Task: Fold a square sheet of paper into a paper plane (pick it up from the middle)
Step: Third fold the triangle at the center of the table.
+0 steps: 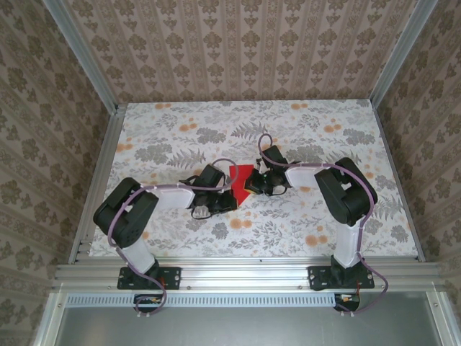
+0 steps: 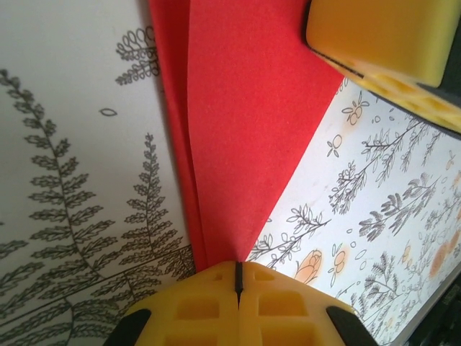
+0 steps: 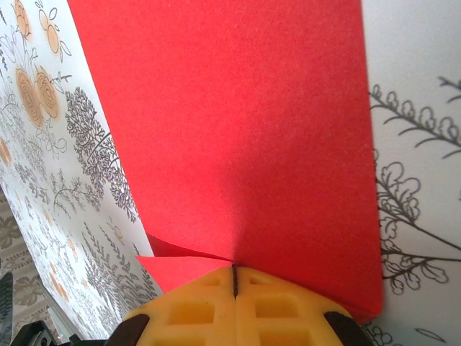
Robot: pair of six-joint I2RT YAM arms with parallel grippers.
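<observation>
The square sheet of paper [image 1: 239, 182] is bright red and folded into overlapping layers, held between both arms at the table's middle. In the left wrist view the red paper [image 2: 245, 122] narrows to a point that runs into my left gripper [image 2: 238, 277], whose yellow jaws are shut on it. In the right wrist view a broad red face of the paper [image 3: 245, 130] and a small loose flap meet at my right gripper [image 3: 235, 277], shut on that edge. From above, the left gripper [image 1: 227, 196] and right gripper [image 1: 252, 186] stand close together, on either side of the paper.
The floral-patterned table [image 1: 324, 216] spreads around the arms. Aluminium rails [image 1: 101, 173] and patterned walls close it in on the left, right and far sides. A yellow finger of the right gripper [image 2: 382, 36] shows at the upper right of the left wrist view.
</observation>
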